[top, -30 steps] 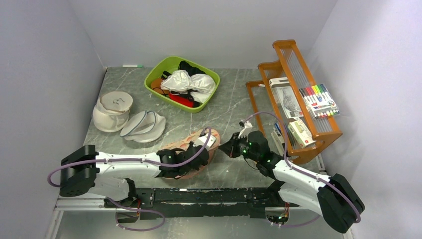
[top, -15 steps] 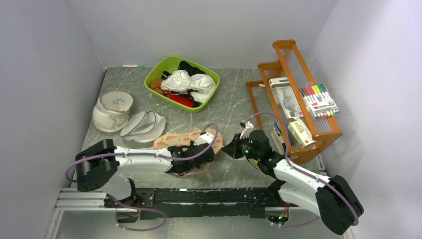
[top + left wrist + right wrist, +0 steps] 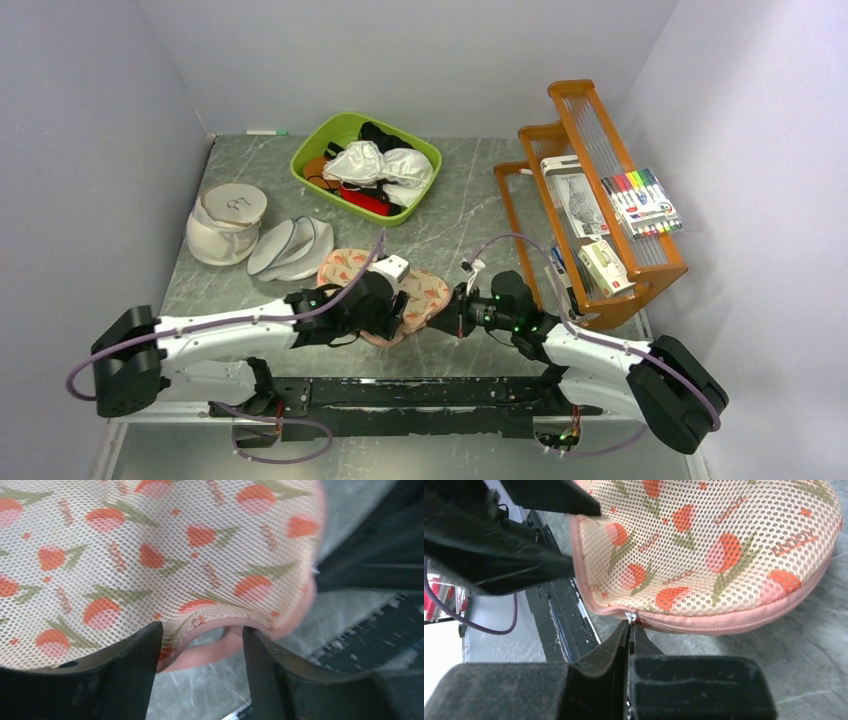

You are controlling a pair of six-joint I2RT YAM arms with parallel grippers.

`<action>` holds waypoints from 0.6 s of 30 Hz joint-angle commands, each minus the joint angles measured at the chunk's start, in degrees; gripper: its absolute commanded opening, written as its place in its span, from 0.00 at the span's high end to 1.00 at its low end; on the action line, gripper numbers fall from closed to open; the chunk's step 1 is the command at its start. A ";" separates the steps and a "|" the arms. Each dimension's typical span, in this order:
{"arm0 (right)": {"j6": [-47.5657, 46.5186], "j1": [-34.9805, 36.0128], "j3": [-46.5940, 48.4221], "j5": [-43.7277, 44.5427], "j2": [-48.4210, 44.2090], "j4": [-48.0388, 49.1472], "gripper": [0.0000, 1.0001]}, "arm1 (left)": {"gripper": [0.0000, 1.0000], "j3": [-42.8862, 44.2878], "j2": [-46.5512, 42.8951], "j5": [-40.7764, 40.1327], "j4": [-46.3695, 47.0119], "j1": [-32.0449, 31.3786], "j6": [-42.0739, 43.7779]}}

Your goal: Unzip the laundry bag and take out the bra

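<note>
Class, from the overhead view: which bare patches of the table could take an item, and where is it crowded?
Bare tabletop lies between the green bin and the orange rack, and at the back left corner, between that bin and the white mesh bags. Crowded: front centre, where both arms meet at the laundry bag.

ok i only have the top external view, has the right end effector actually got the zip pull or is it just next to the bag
observer: it has it. In the right wrist view the right end effector is shut on the small metal zip pull at the rim of the laundry bag.
operator: is the zip open at all
observer: the stretch visible past the pull runs closed along the pink rim, and no bra shows.
operator: and the left one
observer: the left end effector has its fingers apart at the bag's rim, with table showing between them.
</note>
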 commanded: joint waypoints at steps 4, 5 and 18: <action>-0.32 1.79 3.81 -2.72 4.52 5.26 1.00 | 0.16 -0.05 -8.32 13.84 1.27 -1.12 -0.14; -0.62 1.98 3.86 -2.54 4.56 5.26 1.00 | 0.16 0.39 -8.31 14.33 1.81 -1.46 0.22; 0.29 2.32 0.96 1.04 -2.56 2.18 1.00 | 0.23 10.43 4.46 3.20 -3.35 -7.38 3.81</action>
